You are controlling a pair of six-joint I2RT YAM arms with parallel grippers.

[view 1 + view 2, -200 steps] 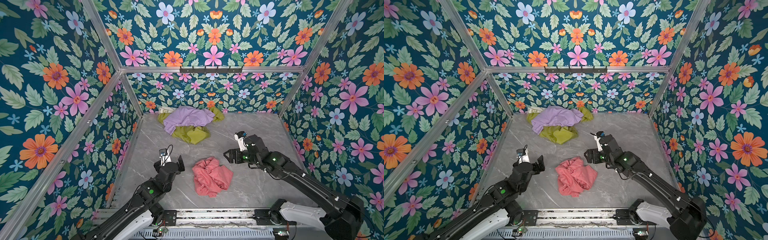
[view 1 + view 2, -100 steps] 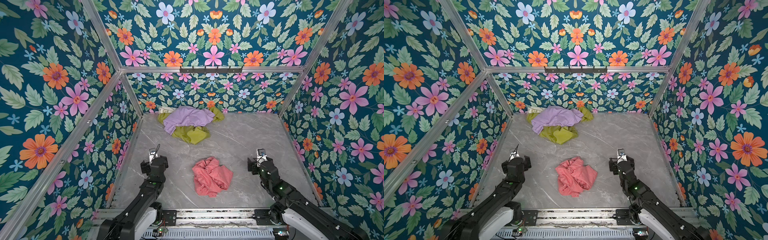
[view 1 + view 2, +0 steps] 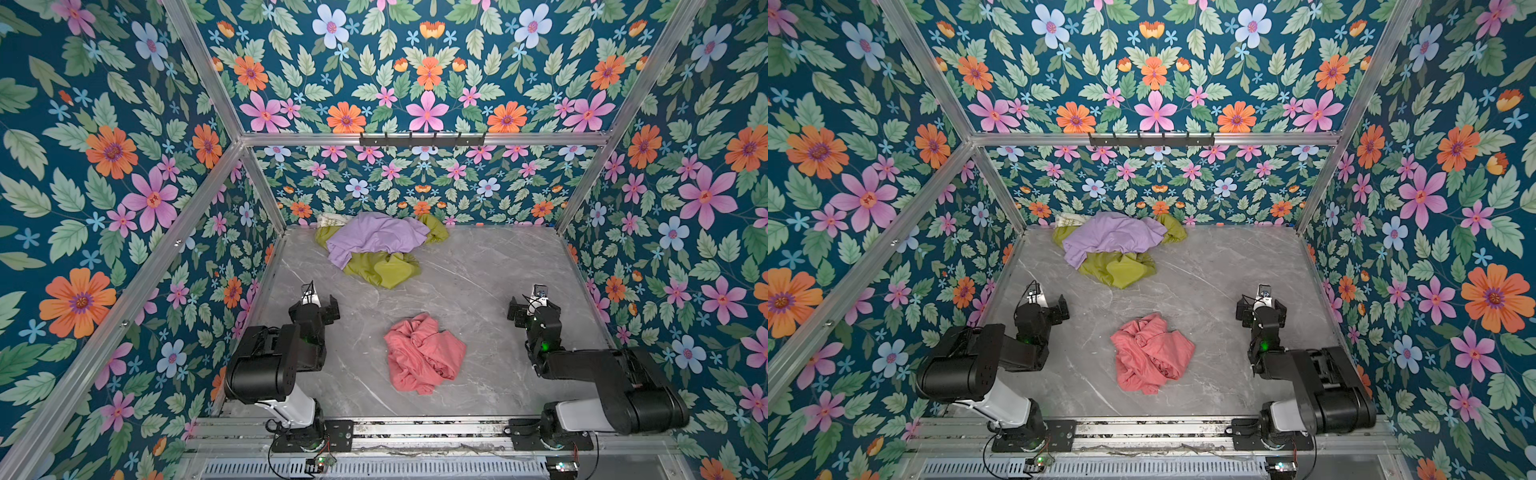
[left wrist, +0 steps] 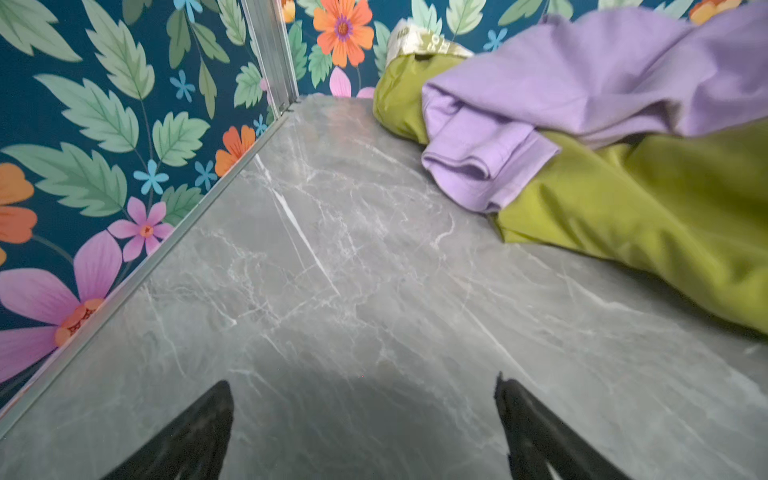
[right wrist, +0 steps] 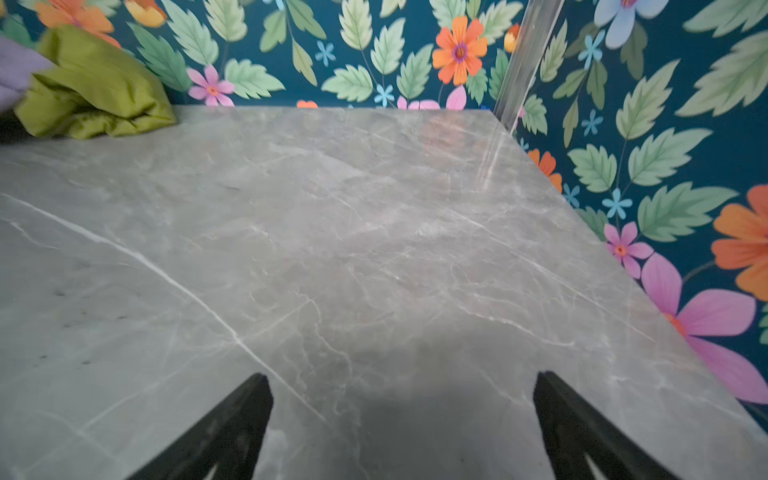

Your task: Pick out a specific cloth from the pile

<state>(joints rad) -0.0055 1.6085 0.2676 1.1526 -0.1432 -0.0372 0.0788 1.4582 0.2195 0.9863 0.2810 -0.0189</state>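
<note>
Pulled back: left gripper (image 4: 362, 386) and right gripper (image 5: 403, 378), jaws wide, empty. Crumpled salmon-pink fabric cloth (image 3: 424, 357) lies apart from lilac-and-olive garment pile (image 3: 378, 243).

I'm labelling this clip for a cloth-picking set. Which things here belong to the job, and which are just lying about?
Job: salmon-pink cloth, lying alone near the front; pile at the rear, lilac cloth over olive-green cloth.
Lying about: black hook rail, high at the rear.
</note>
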